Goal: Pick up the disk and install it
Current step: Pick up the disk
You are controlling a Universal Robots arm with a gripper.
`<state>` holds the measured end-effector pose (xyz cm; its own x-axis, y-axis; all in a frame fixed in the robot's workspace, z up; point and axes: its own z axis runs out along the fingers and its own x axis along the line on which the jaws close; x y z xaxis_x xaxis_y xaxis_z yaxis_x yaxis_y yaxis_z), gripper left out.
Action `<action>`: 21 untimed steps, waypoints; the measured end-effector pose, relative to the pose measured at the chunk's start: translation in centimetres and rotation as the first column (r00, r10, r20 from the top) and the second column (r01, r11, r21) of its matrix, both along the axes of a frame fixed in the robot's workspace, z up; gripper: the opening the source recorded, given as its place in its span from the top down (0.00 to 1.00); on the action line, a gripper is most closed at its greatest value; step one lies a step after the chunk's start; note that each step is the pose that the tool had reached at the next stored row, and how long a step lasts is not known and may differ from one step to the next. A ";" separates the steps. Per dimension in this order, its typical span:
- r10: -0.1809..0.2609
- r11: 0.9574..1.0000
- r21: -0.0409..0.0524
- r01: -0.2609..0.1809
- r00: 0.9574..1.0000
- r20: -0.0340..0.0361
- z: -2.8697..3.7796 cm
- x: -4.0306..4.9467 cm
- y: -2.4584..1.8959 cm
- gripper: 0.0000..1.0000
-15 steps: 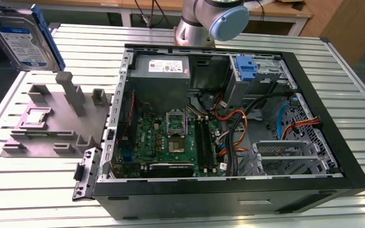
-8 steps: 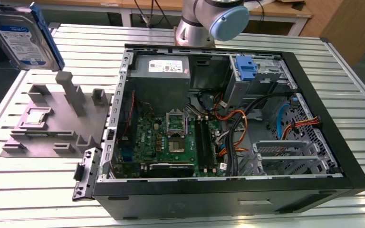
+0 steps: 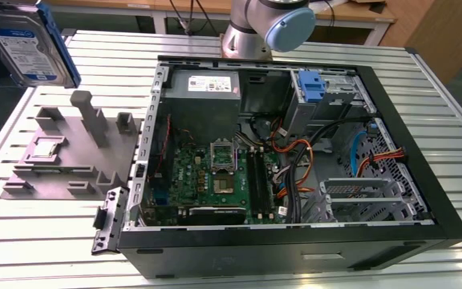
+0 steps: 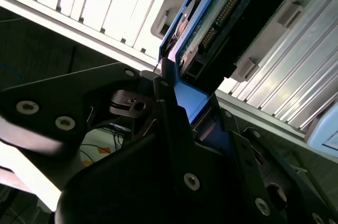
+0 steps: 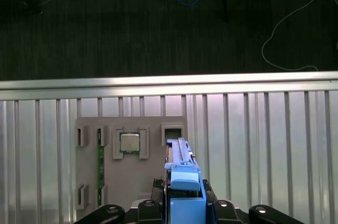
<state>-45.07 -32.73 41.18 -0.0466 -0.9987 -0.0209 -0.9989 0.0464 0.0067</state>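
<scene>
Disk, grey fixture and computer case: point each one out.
disk (image 3: 24, 54), exterior view, on its white-and-blue label.
grey fixture (image 3: 70, 160), exterior view, on its flat base.
computer case (image 3: 255, 256), exterior view, on its black near wall.

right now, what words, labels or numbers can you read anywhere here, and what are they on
No text is readable.
On the disk: a white-and-blue label, print too small to read.
On the grey metal box: a white sticker, print too small to read.
On the chip in the grey holder: markings too small to read.
On the green circuit board: markings too small to read.
</scene>
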 end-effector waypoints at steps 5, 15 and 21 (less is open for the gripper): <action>0.000 1.000 0.000 0.000 1.000 0.000 0.25 0.00 0.00 0.64; 0.000 1.000 0.000 0.000 1.000 0.000 0.74 0.00 0.00 0.64; 0.000 1.000 0.000 0.000 1.000 0.000 1.06 0.00 0.00 0.64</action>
